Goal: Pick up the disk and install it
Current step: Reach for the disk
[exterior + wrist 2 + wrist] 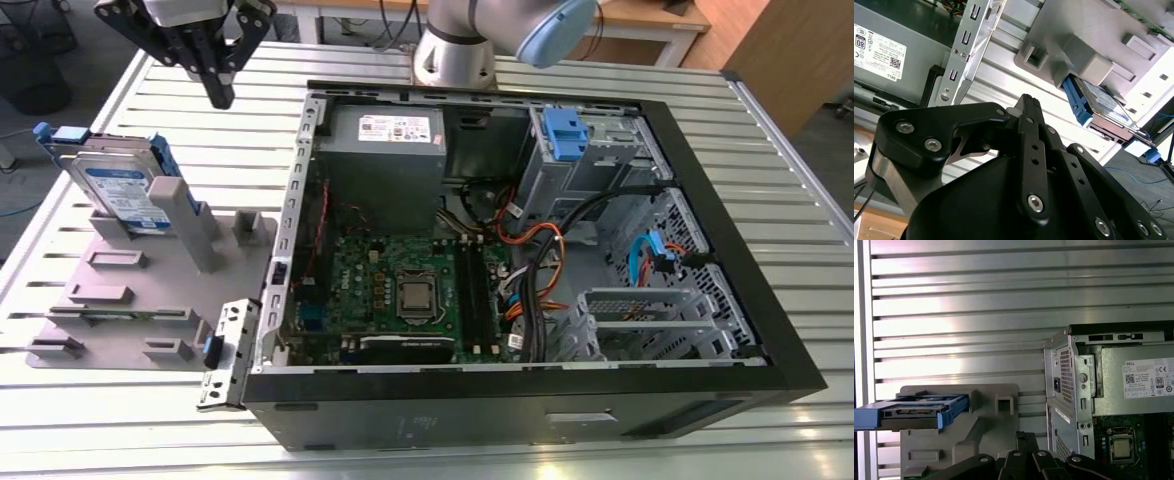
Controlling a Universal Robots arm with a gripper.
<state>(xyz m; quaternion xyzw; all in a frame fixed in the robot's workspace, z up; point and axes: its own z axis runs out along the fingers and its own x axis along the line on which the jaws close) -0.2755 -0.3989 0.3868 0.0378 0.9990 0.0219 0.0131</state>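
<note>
The disk (118, 183) is a silver drive with a blue-and-white label and a blue frame. It stands on edge in a grey holder fixture (134, 290) at the exterior view's left, on the table. Both wrist views catch the disk (1098, 102) (914, 412) resting in that holder. My gripper (219, 95) hangs above the table, higher than the disk and a little toward the exterior view's right of it, apart from it. Its black fingers (1027, 107) meet at their tips with nothing between them.
An open computer case (694, 170) lies at the exterior view's right of the fixture, holding a motherboard (400, 285), a grey power supply box (387, 140) and a metal bay with a blue tab (566, 135). Cables (547, 270) cross its middle. The slatted metal table (160, 420) lies under it all.
</note>
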